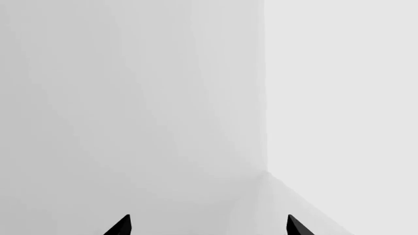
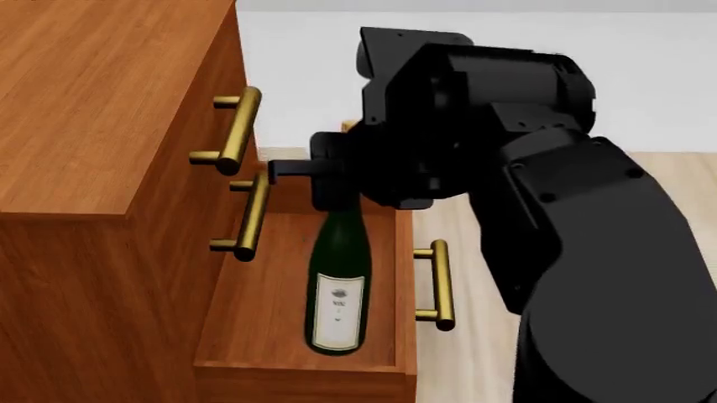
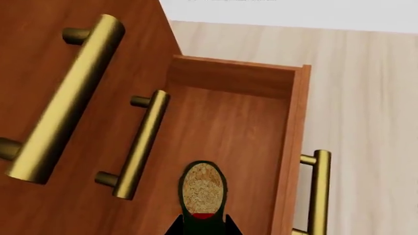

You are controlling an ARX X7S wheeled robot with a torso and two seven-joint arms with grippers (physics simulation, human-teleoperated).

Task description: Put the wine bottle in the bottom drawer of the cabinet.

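Observation:
The cabinet (image 2: 101, 101) fills the left of the head view, and its bottom drawer (image 2: 258, 311) is pulled out. The wine bottle (image 2: 338, 277) stands upright inside that drawer, white label facing me. My right gripper (image 2: 332, 180) is shut on its neck from above. The right wrist view looks down on the cork (image 3: 202, 188), with my right gripper (image 3: 202, 226) closed round the neck above the drawer's floor (image 3: 228, 132). I cannot tell whether the bottle's base touches the floor. My left gripper (image 1: 208, 220) is open and faces only bare grey walls.
Two upper brass handles (image 2: 235, 130) (image 2: 252, 217) jut out over the drawer's inner end, close to the bottle's neck. The drawer's own handle (image 2: 441, 285) sticks out on its front. Light wooden flooring (image 2: 471, 227) lies beyond, with a white wall behind.

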